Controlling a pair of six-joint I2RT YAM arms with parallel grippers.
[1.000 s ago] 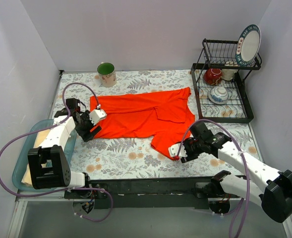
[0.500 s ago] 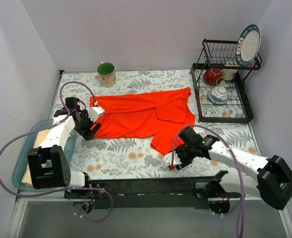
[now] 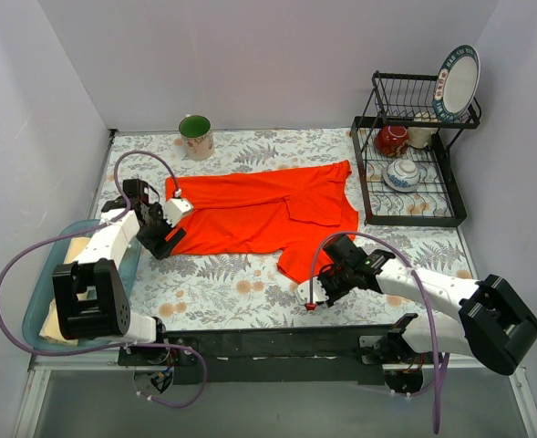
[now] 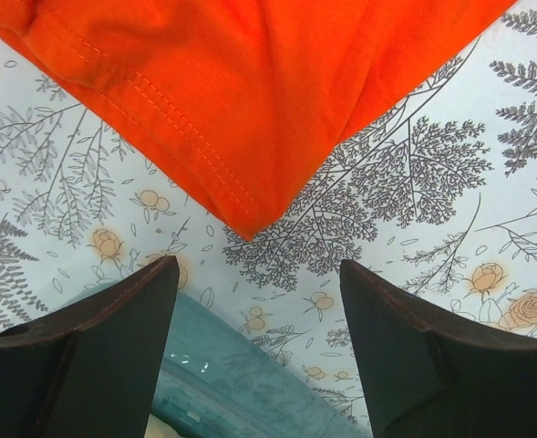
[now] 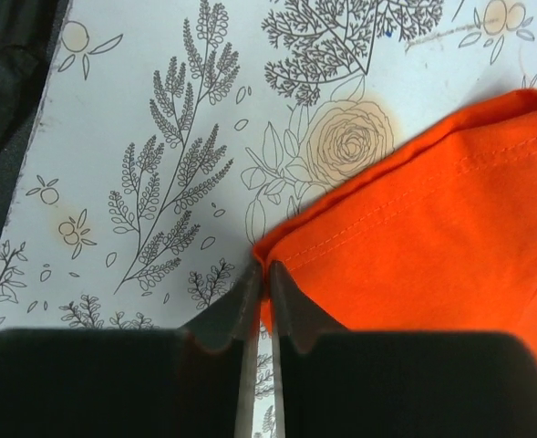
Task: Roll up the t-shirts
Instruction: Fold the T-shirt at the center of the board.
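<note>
The orange-red t-shirt (image 3: 259,214) is spread flat in the middle of the bench (image 3: 232,283). Its corner at 5 o'clock is clamped between the fingers of the right tool (image 5: 261,274). The left tool (image 4: 257,266) is held apart, with the shirt's 8 o'clock corner seen just ahead at 12 o'clock, untouched.

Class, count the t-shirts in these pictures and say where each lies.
2. The orange t-shirt lies spread on the table, one corner pinched by the right gripper. The cream t-shirt sits in the teal tray at left, mostly hidden behind the left arm; more may lie beneath.
</note>
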